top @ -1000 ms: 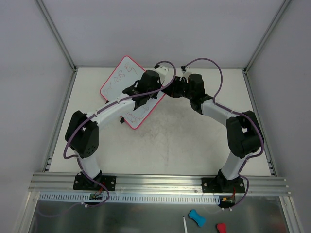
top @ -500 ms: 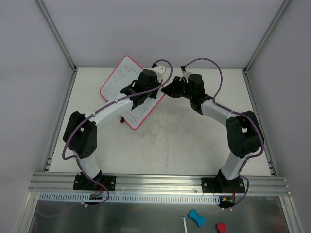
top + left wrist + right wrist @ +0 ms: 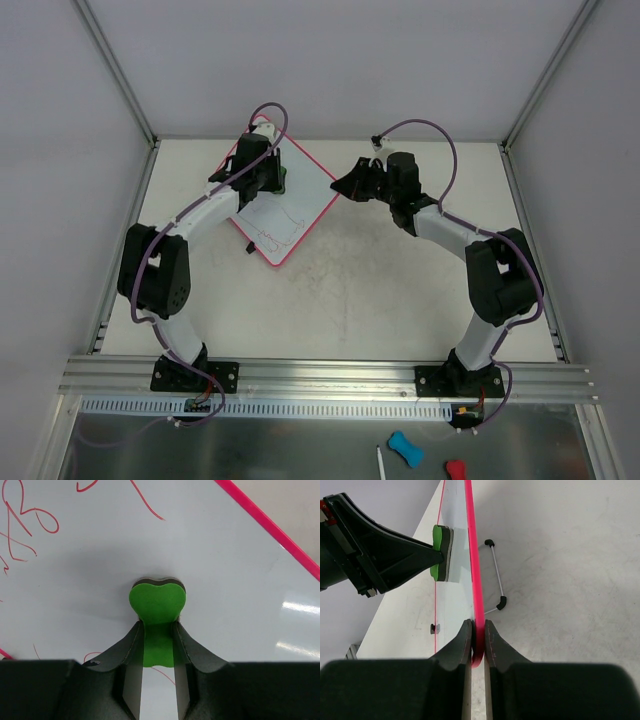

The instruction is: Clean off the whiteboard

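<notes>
The whiteboard [image 3: 290, 215] is white with a pink-red rim and lies at the far left, turned like a diamond and tilted up. Thin red scribbles show on it in the left wrist view [image 3: 225, 580]. My left gripper [image 3: 272, 180] is shut on a green eraser [image 3: 157, 600] and presses it flat on the board; the gripper also shows in its own view [image 3: 157, 632]. My right gripper [image 3: 340, 188] is shut on the board's right corner, its jaws clamped on the pink rim [image 3: 478, 630]. The eraser [image 3: 440, 552] shows on the board face there.
A wire stand [image 3: 495, 575] with black tips pokes out under the board. Grey walls and aluminium posts enclose the table. Beyond the near rail [image 3: 330, 375] lie a blue piece [image 3: 405, 448], a red piece [image 3: 455, 468] and a white pen [image 3: 381, 462].
My left gripper has swept with the eraser from the board's right middle to its centre. The board's lower right now shows. The right gripper has held its place.
</notes>
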Motion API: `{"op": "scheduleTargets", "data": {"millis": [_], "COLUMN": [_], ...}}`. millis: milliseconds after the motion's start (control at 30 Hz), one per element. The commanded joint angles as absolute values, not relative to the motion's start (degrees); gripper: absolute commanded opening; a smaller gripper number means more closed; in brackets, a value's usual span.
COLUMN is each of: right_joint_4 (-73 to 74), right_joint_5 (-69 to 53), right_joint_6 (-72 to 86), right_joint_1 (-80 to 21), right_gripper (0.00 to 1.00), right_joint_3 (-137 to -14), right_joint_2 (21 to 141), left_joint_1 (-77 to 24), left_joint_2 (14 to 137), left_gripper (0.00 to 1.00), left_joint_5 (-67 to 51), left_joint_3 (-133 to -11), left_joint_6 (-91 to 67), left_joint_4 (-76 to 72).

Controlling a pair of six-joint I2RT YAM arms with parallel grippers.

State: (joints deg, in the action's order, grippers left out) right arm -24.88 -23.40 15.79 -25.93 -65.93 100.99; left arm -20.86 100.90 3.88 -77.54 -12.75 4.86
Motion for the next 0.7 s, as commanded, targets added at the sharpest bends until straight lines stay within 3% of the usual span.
{"op": "scheduleTargets", "data": {"millis": [0, 467, 667], "right_joint_4": [-24.7, -24.7, -24.79], "right_joint_5": [-28.83, -28.74, -28.74], "right_joint_6": [13.27, 13.36, 13.53], "right_joint_1": [-30.41, -30.5, -30.5], "right_gripper": [0.0, 0.0, 0.0], "right_joint_3": [-66.45, -66.36, -66.36], "right_joint_2": [100.37, 100.37, 100.37], "left_joint_1": [-21.71, -11.61, -2.91], "left_joint_2": [101.78, 95.8, 95.27], "left_gripper": [0.0, 0.0, 0.0], "left_joint_5": [0.18, -3.42, -12.29], "left_joint_3": [-75.06, -62.6, -54.6], "left_joint_6": [-14.41, -25.57, -30.4], "left_joint_4": [8.53, 7.12, -0.42]}}
